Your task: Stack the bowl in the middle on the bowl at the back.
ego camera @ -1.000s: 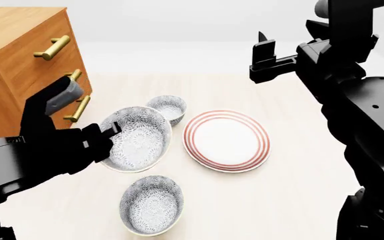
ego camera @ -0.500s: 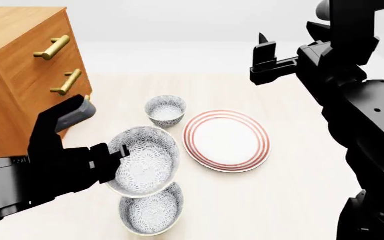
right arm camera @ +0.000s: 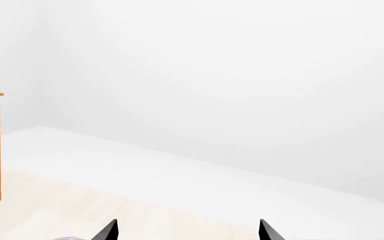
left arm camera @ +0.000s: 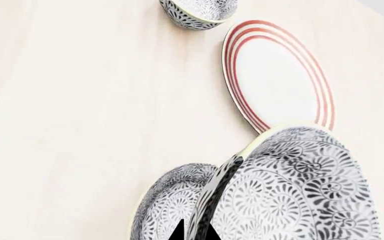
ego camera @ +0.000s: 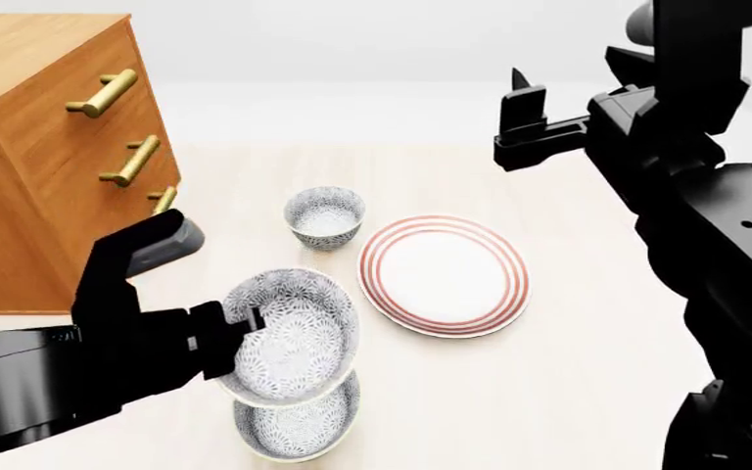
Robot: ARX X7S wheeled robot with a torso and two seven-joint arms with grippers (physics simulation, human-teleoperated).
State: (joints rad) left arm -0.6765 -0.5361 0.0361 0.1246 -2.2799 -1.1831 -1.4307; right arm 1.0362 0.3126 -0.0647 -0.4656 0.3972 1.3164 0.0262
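Nearest bowl (ego camera: 301, 433): small, deep, glazed white with dense grey-blue floral print, standing on the pale wood-grain table (ego camera: 572, 333). Judged the stacking target.

Middle bowl (ego camera: 293, 338): identical, pinched at its rim by the left gripper (ego camera: 242, 328). It is tilted and hangs just above the nearest bowl, not yet seated. Lowering and release remain.

Plate (ego camera: 445, 275): flat, white, red-ringed, beside the bowls.

Far bowl (ego camera: 325, 215): same pattern, standing apart.

Dresser (ego camera: 50, 147): wooden, brass handles.

Right gripper (ego camera: 523, 103): raised, spread wide, empty.
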